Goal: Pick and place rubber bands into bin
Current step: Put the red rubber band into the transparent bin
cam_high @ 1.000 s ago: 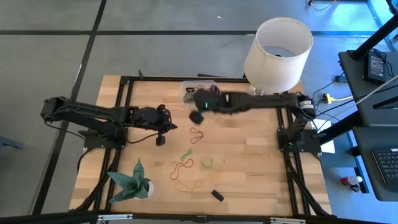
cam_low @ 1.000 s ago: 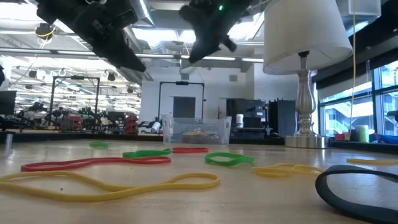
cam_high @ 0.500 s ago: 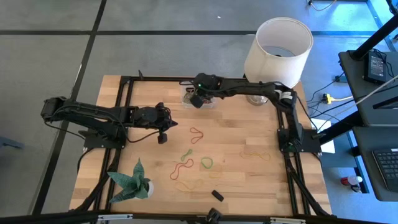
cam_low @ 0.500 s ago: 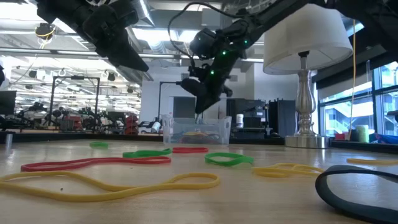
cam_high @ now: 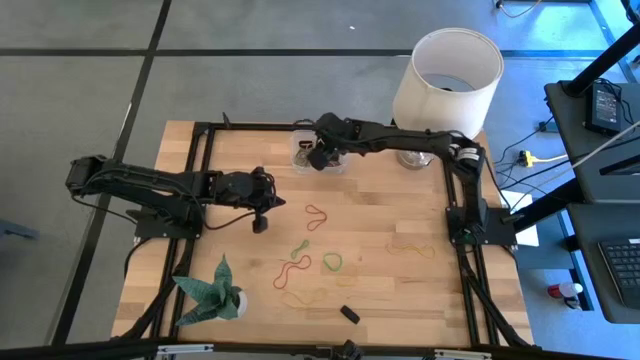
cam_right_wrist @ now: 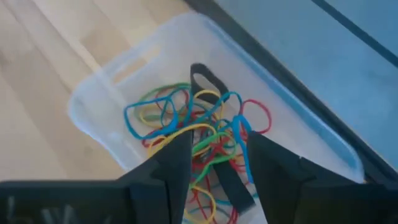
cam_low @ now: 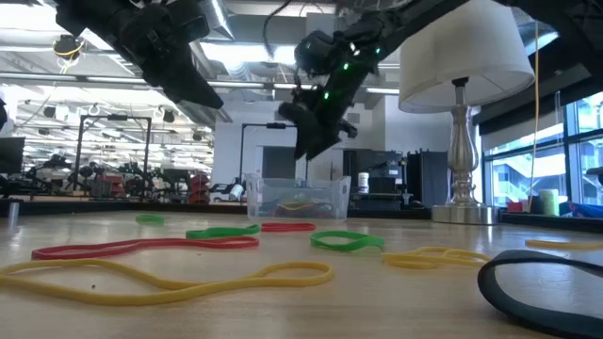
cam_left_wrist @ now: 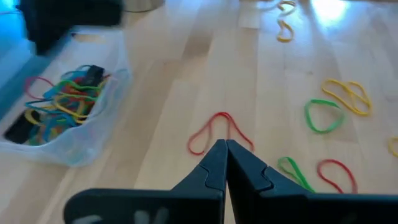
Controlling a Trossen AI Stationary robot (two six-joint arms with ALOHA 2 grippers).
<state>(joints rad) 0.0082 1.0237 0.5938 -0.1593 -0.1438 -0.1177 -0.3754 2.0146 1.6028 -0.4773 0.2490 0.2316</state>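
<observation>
The bin [cam_right_wrist: 118, 106] is clear plastic, holding a tangle of blue, yellow, red and green rubber bands [cam_right_wrist: 199, 134]. Red, green and yellow bands lie on the pale wooden table [cam_high: 400, 290]. The lampshade [cam_high: 447, 85] is white.

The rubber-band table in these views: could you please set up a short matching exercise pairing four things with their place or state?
Things:
1. right pincer
2. left pincer
3. bin
4. lampshade

Places or states:
A. shut, above bare wood
B. white, at the table's far right corner
C. open, over the bin
D. clear, holding tangled rubber bands

Pairs: 1-C, 2-A, 3-D, 4-B
</observation>
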